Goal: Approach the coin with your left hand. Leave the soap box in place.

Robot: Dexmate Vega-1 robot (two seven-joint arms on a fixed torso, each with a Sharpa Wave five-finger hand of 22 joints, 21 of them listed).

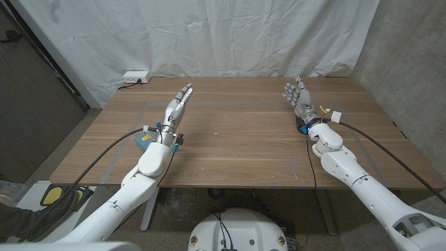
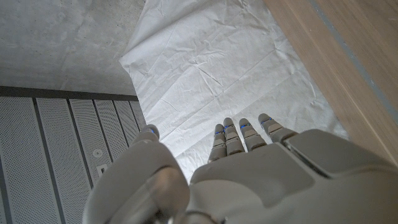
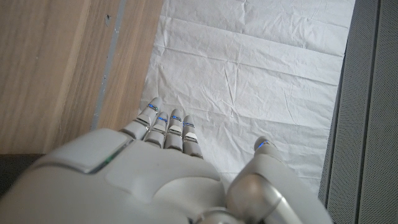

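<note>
While the coin (image 1: pixel 217 130) sits small on the bare middle of the wooden worktop (image 1: pixel 251 153), the left hand (image 1: pixel 177 108) reaches forward well to its left with fingers straight and holding nothing, and across the worktop the right hand (image 1: pixel 298 100) stands upright, fingers apart, holding nothing.

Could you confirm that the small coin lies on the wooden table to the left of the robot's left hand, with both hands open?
Not quite: in the head view the small coin lies to the right of the left hand, between it and the right hand. Both hands are open over the wooden table.
</note>
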